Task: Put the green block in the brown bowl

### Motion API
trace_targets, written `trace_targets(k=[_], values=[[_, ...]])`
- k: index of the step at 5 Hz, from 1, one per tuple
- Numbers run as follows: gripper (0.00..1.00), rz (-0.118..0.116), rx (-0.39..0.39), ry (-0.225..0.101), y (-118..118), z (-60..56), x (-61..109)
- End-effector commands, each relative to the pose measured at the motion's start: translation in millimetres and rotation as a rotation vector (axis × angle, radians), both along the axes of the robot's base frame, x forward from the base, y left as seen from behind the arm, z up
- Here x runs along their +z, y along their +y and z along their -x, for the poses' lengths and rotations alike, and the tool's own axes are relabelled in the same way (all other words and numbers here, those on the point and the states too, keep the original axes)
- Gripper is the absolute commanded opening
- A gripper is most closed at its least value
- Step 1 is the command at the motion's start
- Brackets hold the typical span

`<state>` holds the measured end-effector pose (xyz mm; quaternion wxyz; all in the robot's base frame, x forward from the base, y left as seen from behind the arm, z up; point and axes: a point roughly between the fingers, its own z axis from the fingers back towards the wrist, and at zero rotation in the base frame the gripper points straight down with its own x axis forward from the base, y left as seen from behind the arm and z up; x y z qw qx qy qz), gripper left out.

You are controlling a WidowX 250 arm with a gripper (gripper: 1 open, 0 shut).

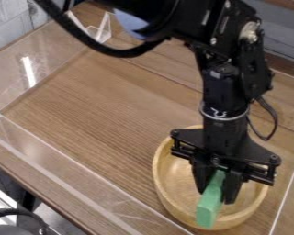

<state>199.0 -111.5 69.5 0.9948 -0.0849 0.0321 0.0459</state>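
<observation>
The brown bowl [175, 179] sits on the wooden table at the lower right, its thick rim showing around the arm. Above its hollow the green block [211, 206] is held tilted, lower end toward the near rim. My gripper [220, 184] points straight down over the bowl, its black fingers shut on the upper end of the block. The black arm rises from there toward the top of the picture and hides the far part of the bowl.
A wood-grain tabletop [100, 110] spreads to the left and behind the bowl. Clear plastic walls [39, 138] edge the table on the left and near sides. Black cables [82, 41] loop from the arm at the upper left.
</observation>
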Motion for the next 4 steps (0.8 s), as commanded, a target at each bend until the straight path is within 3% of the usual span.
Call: trace_targets(k=[1,4], values=[[0.0,0.016,0.007,-0.03,-2.8,-7.8,7.1],[0.0,0.017,0.014,-0.018,-4.4,-7.8,7.8]])
